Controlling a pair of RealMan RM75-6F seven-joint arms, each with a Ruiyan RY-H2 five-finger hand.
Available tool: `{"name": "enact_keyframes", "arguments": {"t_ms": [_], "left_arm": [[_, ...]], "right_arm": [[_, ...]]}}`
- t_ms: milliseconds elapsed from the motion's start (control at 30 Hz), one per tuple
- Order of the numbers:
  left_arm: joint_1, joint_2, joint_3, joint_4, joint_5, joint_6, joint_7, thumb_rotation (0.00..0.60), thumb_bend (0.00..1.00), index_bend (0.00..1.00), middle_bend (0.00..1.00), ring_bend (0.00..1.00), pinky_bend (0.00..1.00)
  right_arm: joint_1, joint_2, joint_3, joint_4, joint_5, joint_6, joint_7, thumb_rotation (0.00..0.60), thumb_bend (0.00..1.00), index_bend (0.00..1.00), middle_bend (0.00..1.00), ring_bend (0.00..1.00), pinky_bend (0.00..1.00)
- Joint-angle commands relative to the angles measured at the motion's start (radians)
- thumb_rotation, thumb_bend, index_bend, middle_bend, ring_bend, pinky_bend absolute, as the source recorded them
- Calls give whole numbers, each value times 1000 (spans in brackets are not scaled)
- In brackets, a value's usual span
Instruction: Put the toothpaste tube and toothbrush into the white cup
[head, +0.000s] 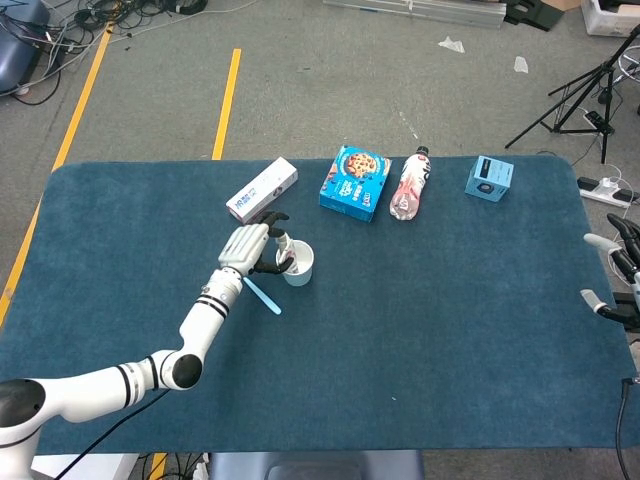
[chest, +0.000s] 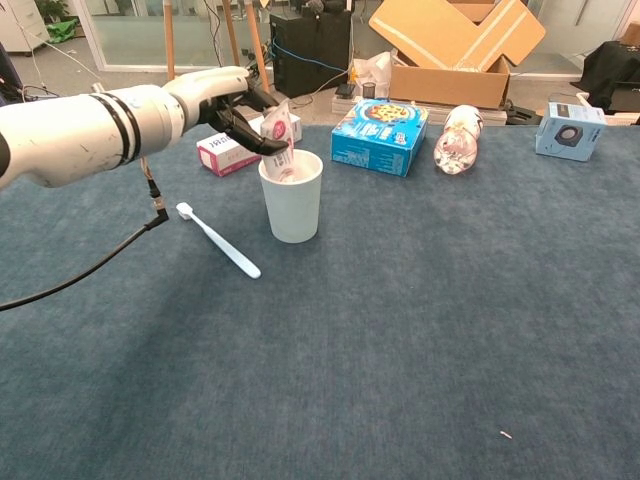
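The white cup (head: 298, 266) (chest: 292, 200) stands upright on the blue table, left of centre. The toothpaste tube (chest: 281, 132) stands in it, its upper end sticking out above the rim. My left hand (head: 249, 248) (chest: 222, 102) is at the cup's left side, its dark fingertips (chest: 262, 142) pinching the tube just above the rim. The toothbrush (head: 263, 295) (chest: 218, 240), white and light blue, lies flat on the cloth left of the cup, apart from it. My right hand (head: 612, 272) shows only at the table's right edge, fingers spread, holding nothing.
Along the far side lie a white and purple box (head: 263, 189) (chest: 228, 152), a blue biscuit box (head: 355, 181) (chest: 380, 135), a plastic bottle on its side (head: 410, 184) (chest: 458, 138) and a small blue box (head: 489, 178) (chest: 570, 130). A black cable (chest: 90, 275) hangs from my left arm.
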Motion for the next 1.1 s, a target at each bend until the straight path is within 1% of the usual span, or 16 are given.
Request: {"name": "enact_keyframes", "arguments": {"t_ms": [33,267,433,833,933,1100], "left_arm": [[1,1,0,-1,1,0,-1,600,320,176,171,91,186],[3,5,2,-6,1,-1,-5,600,158,129,171,91,186],[4,8,3,-10,1,-2,-6,600,133,109,171,91,186],[8,19,4,-26,0,11,-2,600,130,101,171,91,186],[16,36,2,-54,2,25,3,600,114,95,170,91,186],[38,90,9,-137,-6,66,39,600,74,53,143,86,186]], "right_arm": [[0,-1,0,1,0,-1,1,600,197,227,0,0,127],[1,-4,-1,4,-1,-3,0,600,198,227,0,0,127],[1,-5,-1,4,-1,-3,1,600,197,227,0,0,127],[0,-6,-1,10,1,-3,5,600,197,227,0,0,127],[-1,-2,-1,6,-1,1,4,600,197,227,0,0,127],[-3,5,-2,-10,-5,7,-8,600,197,227,0,0,127]]}}
